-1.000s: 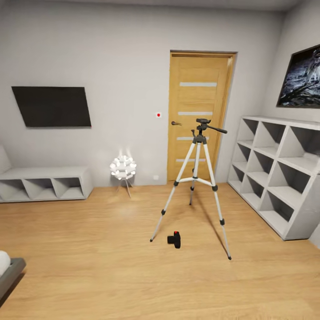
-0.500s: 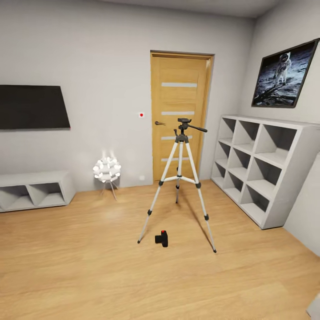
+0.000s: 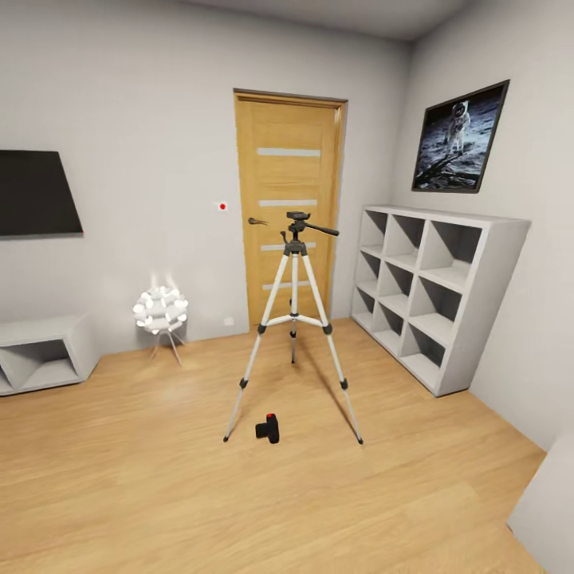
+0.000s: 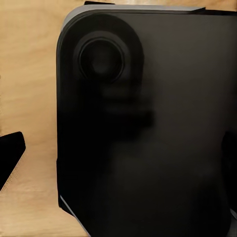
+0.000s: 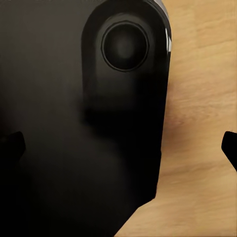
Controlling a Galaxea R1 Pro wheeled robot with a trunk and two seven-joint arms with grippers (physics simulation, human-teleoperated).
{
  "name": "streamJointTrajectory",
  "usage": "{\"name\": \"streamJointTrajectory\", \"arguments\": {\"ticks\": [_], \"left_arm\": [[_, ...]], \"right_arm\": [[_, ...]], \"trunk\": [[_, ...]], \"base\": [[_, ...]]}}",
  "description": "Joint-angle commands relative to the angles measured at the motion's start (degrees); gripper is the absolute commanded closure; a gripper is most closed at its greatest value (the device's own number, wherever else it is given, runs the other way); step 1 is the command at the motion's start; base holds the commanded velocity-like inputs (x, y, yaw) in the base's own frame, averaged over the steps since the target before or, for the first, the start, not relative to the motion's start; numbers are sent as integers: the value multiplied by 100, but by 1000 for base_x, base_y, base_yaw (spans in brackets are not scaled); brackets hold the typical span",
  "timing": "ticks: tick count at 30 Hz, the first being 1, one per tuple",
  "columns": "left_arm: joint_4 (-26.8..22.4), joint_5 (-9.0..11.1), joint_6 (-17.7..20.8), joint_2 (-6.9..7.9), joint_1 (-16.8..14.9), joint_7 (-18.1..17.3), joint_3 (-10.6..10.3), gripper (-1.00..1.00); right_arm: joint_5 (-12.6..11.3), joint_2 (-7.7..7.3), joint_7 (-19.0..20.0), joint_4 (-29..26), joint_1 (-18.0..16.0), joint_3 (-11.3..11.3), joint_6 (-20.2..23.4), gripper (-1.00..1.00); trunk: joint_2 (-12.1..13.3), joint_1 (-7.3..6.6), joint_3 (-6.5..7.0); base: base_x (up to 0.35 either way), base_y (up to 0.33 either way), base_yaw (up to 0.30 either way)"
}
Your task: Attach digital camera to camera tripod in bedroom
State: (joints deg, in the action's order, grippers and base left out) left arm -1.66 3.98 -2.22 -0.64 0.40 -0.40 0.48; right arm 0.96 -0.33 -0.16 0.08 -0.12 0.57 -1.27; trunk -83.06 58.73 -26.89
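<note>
You face the tripod [image 3: 293, 319] standing on the wood floor [image 3: 159, 478] before the door [image 3: 288, 207], camera [image 3: 269, 429] on the floor between its front legs, shelf [image 3: 430, 295] beside, gripper states can't be told from either wrist view.

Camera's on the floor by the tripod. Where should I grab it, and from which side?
Probably grip the digital camera across its boxy body, coming down from above: it sits low on the wood floor between the camera tripod's front legs, its stubby lens seemingly sideways. Finer detail is too small to tell.

oak door [image 3: 288, 207], cube shelf [image 3: 430, 291], spiky lamp [image 3: 160, 311]
</note>
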Motion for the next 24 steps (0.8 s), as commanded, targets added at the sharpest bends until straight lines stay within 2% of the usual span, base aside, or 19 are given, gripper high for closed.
{"name": "streamJointTrajectory", "arguments": {"ticks": [1, 20, 24], "left_arm": [[-10, 42, -7, 0, 4, -4, -1, -100], [-10, 42, -7, 2, 4, -4, 4, -100], [-10, 50, -3, 5, 4, 0, 3, -100]], "right_arm": [[10, 2, -2, 1, -3, 5, -13, -100], [10, 7, -2, 1, -1, 6, -13, -100], [10, -3, 0, 1, 0, 12, -13, -100]], "trunk": [[-2, 0, -4], [-2, 0, -4], [-2, 0, -4]], "base": [[0, 0, -240], [0, 0, -239], [2, 0, -95]]}}
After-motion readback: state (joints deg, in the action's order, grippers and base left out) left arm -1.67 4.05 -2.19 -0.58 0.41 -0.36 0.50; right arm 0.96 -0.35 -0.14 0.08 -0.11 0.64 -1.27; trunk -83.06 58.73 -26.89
